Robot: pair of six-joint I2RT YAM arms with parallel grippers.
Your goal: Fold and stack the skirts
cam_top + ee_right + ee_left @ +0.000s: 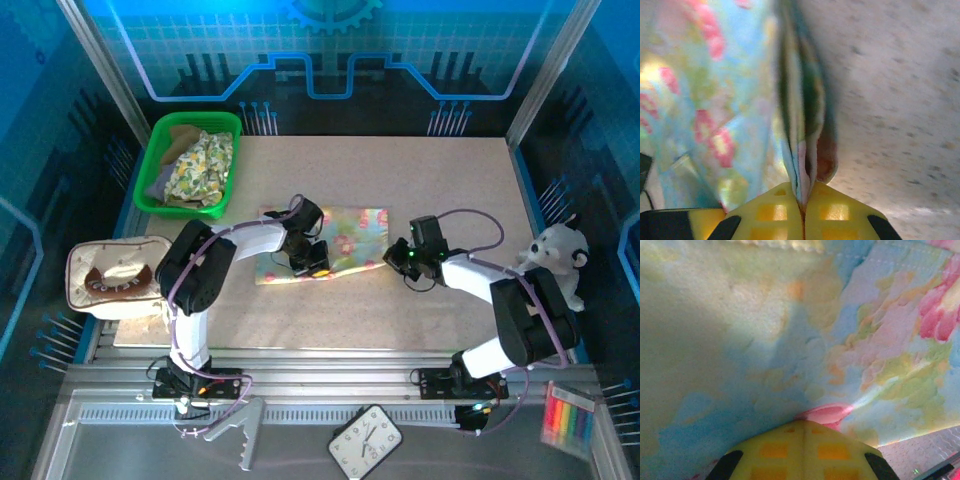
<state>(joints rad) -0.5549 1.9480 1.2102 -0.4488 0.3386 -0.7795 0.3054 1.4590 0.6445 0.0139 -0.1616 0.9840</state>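
Right wrist: right gripper (pixel 802 195) is seen closed, with a layered edge of the floral skirt (pixel 715 110) clamped between the yellow pads. Left wrist: left gripper (pixel 802 425) is closed right down onto the same skirt. A small pink ruck is raised at the tips, so a thin pinch is judged likely; its depth cannot be told.

The skirt is laid flat mid-worktop (pixel 440 300), long side parallel to the near edge. The left grip is placed at its near edge, about midway along, the right grip at its right edge.

Risks (judged):
- Left pinch looks shallow. Only the top layer may be caught, or the cloth may be lost on lift, so the fold would come out skewed.
- Right hold is on several layers; inner ones could be shed if pulled sideways.
- If the two arms are lifted unevenly, the cloth gets dragged and creased.

Materials: thin, soft, limp cloth with a blue/pink/yellow flower print and a roughly rectangular outline. The worktop is speckled beige, matte and hard. More skirts (pixel 200 165) are heaped, crumpled, in a green plastic basket (pixel 148 170) at the far-left corner.
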